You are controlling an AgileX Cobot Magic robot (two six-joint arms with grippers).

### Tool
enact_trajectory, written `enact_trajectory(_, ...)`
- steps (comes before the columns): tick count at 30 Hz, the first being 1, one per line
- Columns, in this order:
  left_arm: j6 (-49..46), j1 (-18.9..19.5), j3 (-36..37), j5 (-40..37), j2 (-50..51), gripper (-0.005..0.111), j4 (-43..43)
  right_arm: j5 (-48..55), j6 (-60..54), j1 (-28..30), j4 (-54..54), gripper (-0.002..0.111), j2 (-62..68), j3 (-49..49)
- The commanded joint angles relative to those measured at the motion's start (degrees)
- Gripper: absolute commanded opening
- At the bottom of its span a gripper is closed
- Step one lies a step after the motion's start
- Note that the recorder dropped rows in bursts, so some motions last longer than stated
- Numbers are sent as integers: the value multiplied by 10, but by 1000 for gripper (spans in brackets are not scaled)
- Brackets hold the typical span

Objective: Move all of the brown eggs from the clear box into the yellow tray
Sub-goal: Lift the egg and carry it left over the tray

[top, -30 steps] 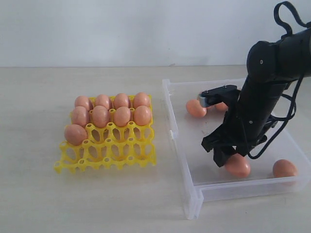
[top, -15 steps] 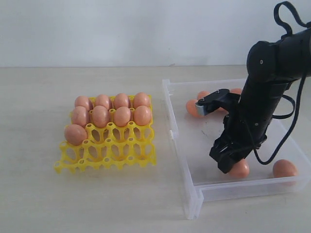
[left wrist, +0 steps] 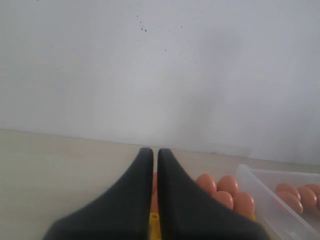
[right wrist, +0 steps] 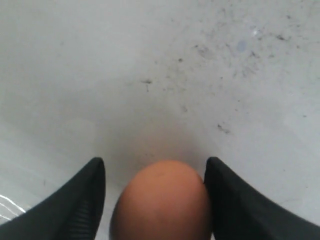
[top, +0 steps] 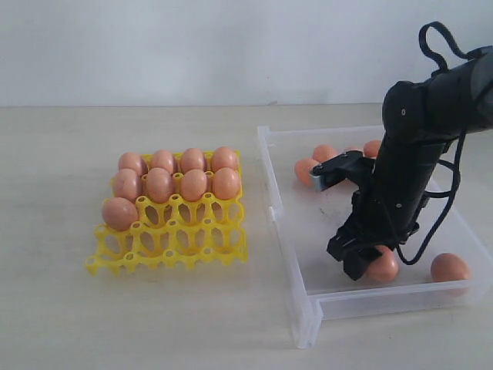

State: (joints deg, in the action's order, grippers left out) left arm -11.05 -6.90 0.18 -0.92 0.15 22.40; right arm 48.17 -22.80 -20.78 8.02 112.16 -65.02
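Brown egg (top: 383, 264) lying low in the clear box (top: 385, 302), close to its front wall, and the right arm's jaws are spread either side of it, not pinching yet: one looks hard against the shell, the other shows a gap. That's my worry. Closing off-centre could shove it rolling across that slick plastic floor, or the smooth shell could squirt free on the lift and crack. Squeeze too hard, same ending. Left arm's jaws are pressed together over by the yellow tray (top: 185, 248), where nine eggs (top: 176, 183) sit and the front cups are open
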Motion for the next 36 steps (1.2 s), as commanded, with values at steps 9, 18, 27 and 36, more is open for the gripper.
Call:
enact_trajectory(9, 4, -3, -2, 9, -2, 4, 5, -51, 67, 2, -8, 0, 12, 5)
enact_trajectory(18, 4, -3, -2, 9, -2, 4, 5, -187, 101, 2, 28, 0, -45, 5)
enact_trajectory(27, 4, -3, -2, 9, -2, 4, 5, -350, 100, -13, 122, 0, -118, 9)
enact_trajectory(36, 4, -3, -2, 9, -2, 4, 5, -685, 99, -153, 103, 0, -131, 75)
